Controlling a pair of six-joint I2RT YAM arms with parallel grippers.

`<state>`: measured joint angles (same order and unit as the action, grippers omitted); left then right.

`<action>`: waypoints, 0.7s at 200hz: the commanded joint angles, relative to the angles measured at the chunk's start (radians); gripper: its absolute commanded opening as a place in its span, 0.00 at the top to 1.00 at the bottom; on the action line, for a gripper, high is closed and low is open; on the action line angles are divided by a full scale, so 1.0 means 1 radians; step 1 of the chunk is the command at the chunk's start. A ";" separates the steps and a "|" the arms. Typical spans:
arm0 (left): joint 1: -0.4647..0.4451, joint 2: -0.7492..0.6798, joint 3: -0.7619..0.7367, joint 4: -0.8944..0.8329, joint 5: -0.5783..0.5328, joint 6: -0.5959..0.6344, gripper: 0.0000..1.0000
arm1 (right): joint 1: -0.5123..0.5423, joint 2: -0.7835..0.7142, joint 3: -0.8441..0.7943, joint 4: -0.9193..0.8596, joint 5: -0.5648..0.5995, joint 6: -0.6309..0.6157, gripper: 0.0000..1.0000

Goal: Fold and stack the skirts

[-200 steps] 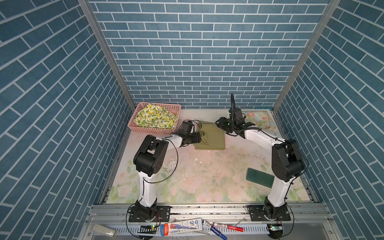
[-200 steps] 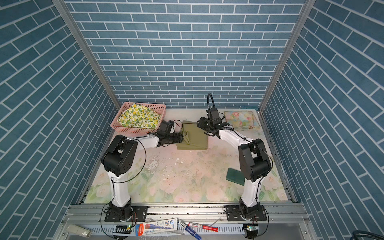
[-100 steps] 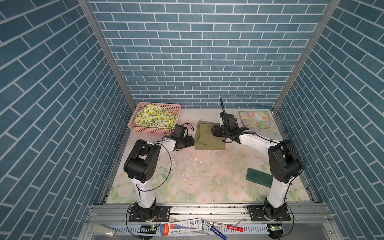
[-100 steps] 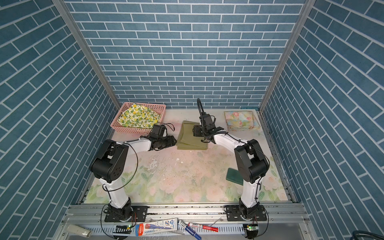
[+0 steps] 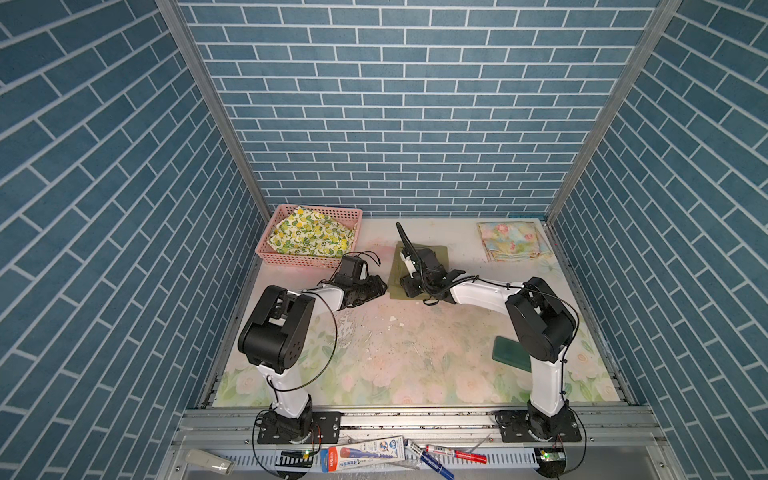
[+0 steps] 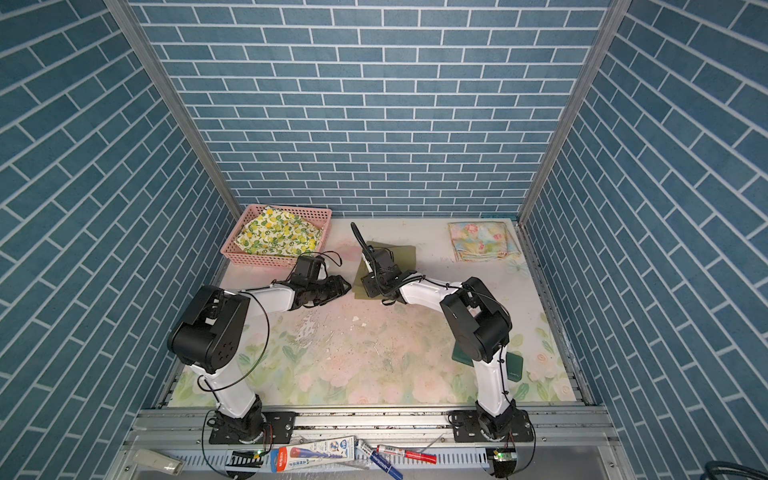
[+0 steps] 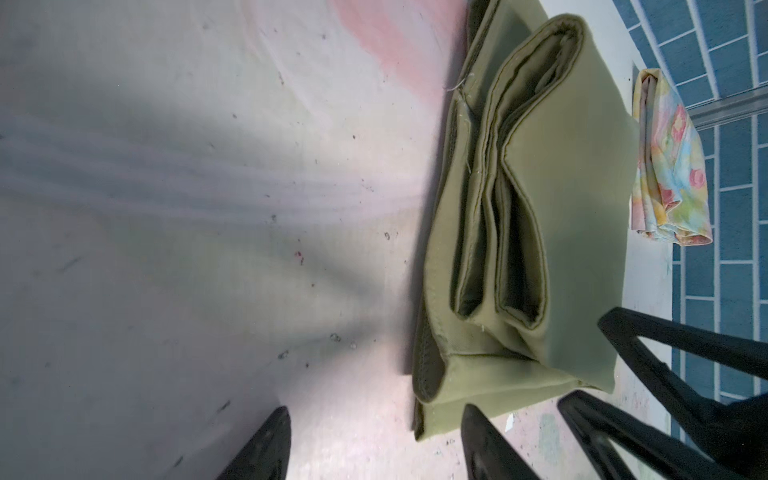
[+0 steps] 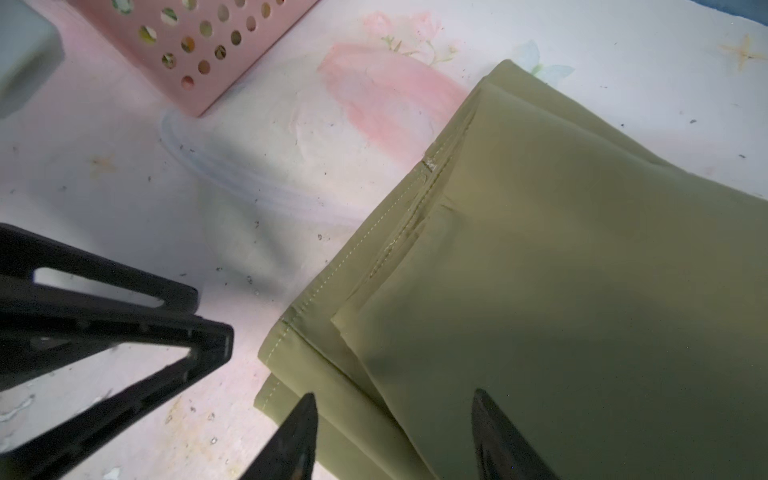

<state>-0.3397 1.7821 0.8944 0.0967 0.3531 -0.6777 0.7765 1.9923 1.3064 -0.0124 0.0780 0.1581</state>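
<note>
Olive skirt (image 7: 582, 208) folded, layered hems showing; left gripper (image 7: 376, 411), right gripper (image 8: 394, 395) jaws spread.

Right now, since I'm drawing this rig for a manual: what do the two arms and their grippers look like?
The left arm and right arm match: white link shells between bulky black joint housings, each on a black base plate. Black cables loop along both. The left gripper and right gripper are black, their fingers hollow triangular frames tapering to points.
</note>
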 commanded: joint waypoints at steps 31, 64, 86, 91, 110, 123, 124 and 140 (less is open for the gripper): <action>-0.014 -0.036 -0.046 -0.161 -0.022 0.051 0.33 | 0.019 0.067 0.058 0.024 0.061 -0.087 0.41; -0.041 -0.099 -0.068 -0.203 -0.057 0.081 0.33 | 0.026 0.092 0.070 0.027 0.067 -0.087 0.41; -0.056 -0.160 -0.085 -0.244 -0.088 0.107 0.33 | 0.028 0.113 0.083 0.031 0.073 -0.084 0.43; -0.058 -0.176 -0.089 -0.254 -0.096 0.113 0.33 | 0.029 0.118 0.087 0.031 0.076 -0.083 0.43; -0.061 -0.235 -0.096 -0.302 -0.120 0.142 0.32 | 0.030 0.139 0.101 0.031 0.085 -0.079 0.49; -0.062 -0.275 -0.089 -0.353 -0.136 0.165 0.31 | 0.028 0.148 0.114 0.029 0.102 -0.072 0.58; -0.062 -0.277 -0.087 -0.357 -0.136 0.164 0.31 | 0.029 0.149 0.115 0.029 0.103 -0.070 0.59; -0.078 -0.335 -0.075 -0.417 -0.157 0.180 0.31 | 0.028 0.152 0.125 0.028 0.113 -0.068 0.71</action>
<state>-0.3981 1.5238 0.8066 -0.1928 0.2508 -0.5526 0.8005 2.1216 1.3739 0.0090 0.1528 0.1009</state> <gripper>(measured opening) 0.688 0.368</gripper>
